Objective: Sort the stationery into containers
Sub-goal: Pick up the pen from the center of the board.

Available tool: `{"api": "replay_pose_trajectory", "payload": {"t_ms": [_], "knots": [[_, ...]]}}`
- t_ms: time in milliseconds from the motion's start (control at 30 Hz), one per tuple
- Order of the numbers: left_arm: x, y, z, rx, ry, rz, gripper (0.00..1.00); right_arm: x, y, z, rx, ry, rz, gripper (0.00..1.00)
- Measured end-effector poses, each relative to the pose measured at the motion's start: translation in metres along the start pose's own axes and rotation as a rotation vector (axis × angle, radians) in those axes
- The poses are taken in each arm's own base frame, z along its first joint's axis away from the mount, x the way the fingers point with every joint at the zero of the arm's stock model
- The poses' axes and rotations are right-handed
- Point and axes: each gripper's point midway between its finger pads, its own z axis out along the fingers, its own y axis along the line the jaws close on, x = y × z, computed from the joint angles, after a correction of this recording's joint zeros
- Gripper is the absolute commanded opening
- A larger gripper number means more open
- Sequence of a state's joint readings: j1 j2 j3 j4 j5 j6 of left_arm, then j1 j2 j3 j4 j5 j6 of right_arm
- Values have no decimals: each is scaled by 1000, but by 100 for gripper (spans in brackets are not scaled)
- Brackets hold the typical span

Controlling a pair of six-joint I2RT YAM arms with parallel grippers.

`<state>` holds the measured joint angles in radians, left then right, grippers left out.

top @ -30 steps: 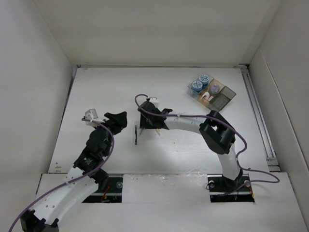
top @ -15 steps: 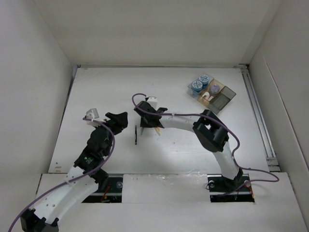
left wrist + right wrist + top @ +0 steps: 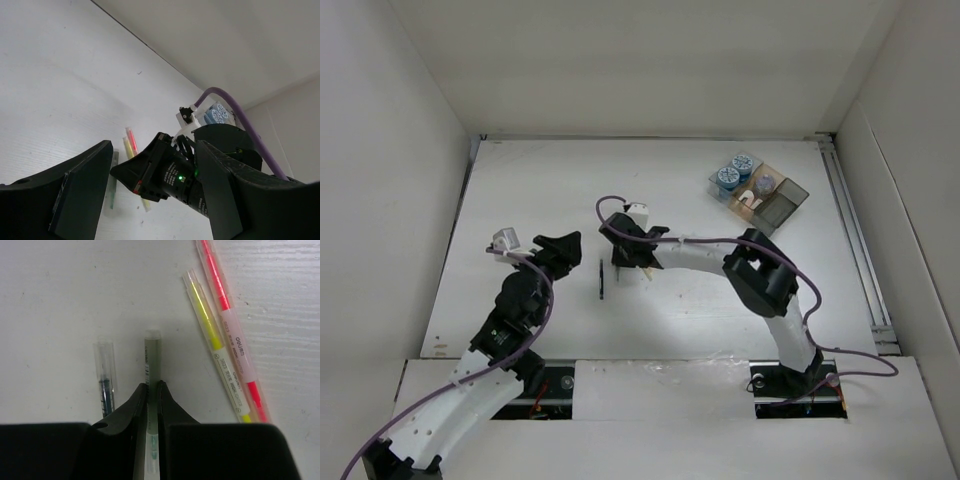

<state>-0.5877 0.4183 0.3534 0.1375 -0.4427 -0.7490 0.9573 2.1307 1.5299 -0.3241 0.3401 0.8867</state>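
**Overhead and wrist views, pens at mid-worktop.** The right gripper reaches to the middle of the worktop. Its two fingers are clenched on a slim green pen, which runs straight out from between them and lies along the surface.

A blue pen lies just to the left of the green pen and parallel to it, apart from it. Its near end is hidden behind the left finger.

To the right, a yellow pen and a pink pen lie side by side, slanted, with their near ends closest together. Both are clear of the fingers.

In the overhead view only one dark pen shows, just left of the right gripper; which pen it is cannot be told.

The left gripper sits between the pens and the left edge, with its fingers spread wide and nothing between them.

The tray stands near the far right corner. Two blue rolls sit in the compartments at its far-left end.
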Motion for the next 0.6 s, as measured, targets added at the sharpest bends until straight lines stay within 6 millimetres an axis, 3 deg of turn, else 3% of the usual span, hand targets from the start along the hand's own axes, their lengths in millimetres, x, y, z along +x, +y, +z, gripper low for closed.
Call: {"api": "replay_pose_trajectory", "payload": {"t_ms": [67, 167, 300, 367, 400, 467, 533, 600], "knots": [[-1, 0, -1, 1, -5, -3, 64, -3, 0, -6, -4, -3, 3, 6], [-2, 0, -2, 7, -10, -8, 64, -22, 10, -26, -37, -46, 24, 5], [2, 3, -2, 2, -1, -5, 64, -77, 24, -75, -119, -153, 88, 5], [4, 3, -1, 3, 5, -4, 64, -115, 16, -99, -142, -221, 141, 4], [5, 3, 0, 2, 10, -1, 64, -137, 6, -111, -151, -263, 177, 4], [10, 4, 1, -1, 27, 6, 64, -180, -40, -130, -110, -345, 260, 4], [14, 4, 2, 2, 44, 10, 64, -220, -102, -143, -32, -441, 354, 5], [17, 3, 2, 7, 57, 12, 64, -246, -176, -153, 87, -520, 442, 5]]}}
